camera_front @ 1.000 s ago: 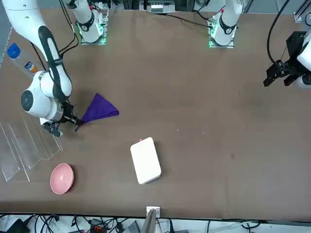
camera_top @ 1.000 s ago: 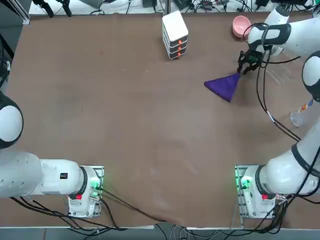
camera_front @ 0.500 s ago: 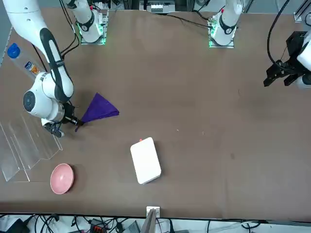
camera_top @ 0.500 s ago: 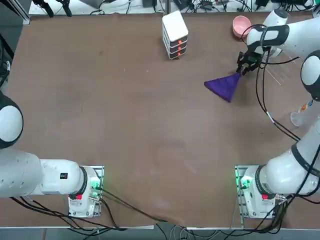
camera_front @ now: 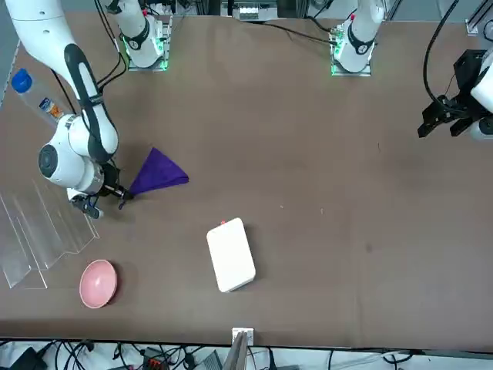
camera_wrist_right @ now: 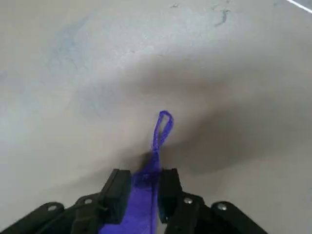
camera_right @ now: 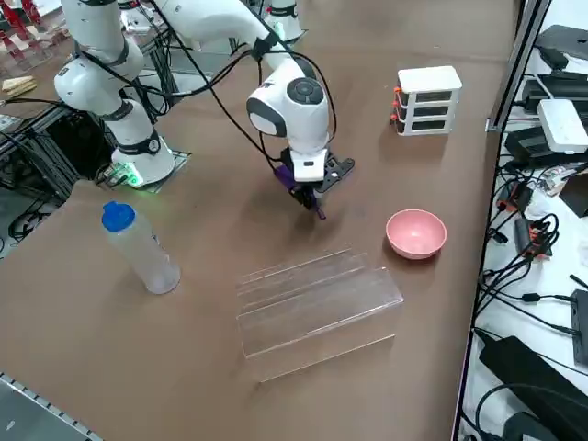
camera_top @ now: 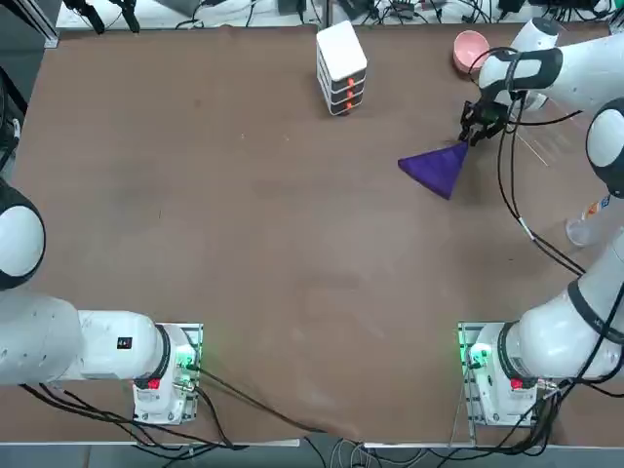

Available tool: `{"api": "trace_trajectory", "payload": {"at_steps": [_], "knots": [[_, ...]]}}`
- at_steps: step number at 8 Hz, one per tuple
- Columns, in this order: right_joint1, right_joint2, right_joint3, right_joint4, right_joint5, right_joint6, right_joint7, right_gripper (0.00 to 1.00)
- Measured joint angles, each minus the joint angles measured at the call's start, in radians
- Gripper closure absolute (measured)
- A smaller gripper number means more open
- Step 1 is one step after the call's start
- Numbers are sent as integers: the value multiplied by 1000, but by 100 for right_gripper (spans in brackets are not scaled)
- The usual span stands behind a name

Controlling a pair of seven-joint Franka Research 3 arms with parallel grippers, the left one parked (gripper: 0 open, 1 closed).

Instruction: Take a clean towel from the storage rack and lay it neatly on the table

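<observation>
Right gripper (camera_wrist_right: 146, 171), fingers apart, with the purple towel (camera_wrist_right: 139, 207) between them. Taking the fingers' pointing direction as 12 o'clock, the towel's loop (camera_wrist_right: 170, 124) projects toward 12; a shadow (camera_wrist_right: 234, 131) crosses the table (camera_wrist_right: 107, 58) toward 2.

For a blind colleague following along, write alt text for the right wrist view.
The right gripper's two dark fingers flank a purple towel, its small loop pointing away from them over the brown table.
</observation>
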Motion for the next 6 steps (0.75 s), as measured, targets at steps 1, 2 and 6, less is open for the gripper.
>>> {"api": "trace_trajectory", "payload": {"at_steps": [1,2,6], "knots": [[0,0,0,0,0,0,0,67],[0,0,0,0,0,0,0,69],[-1,-2,0,0,1,-2,0,98]]}}
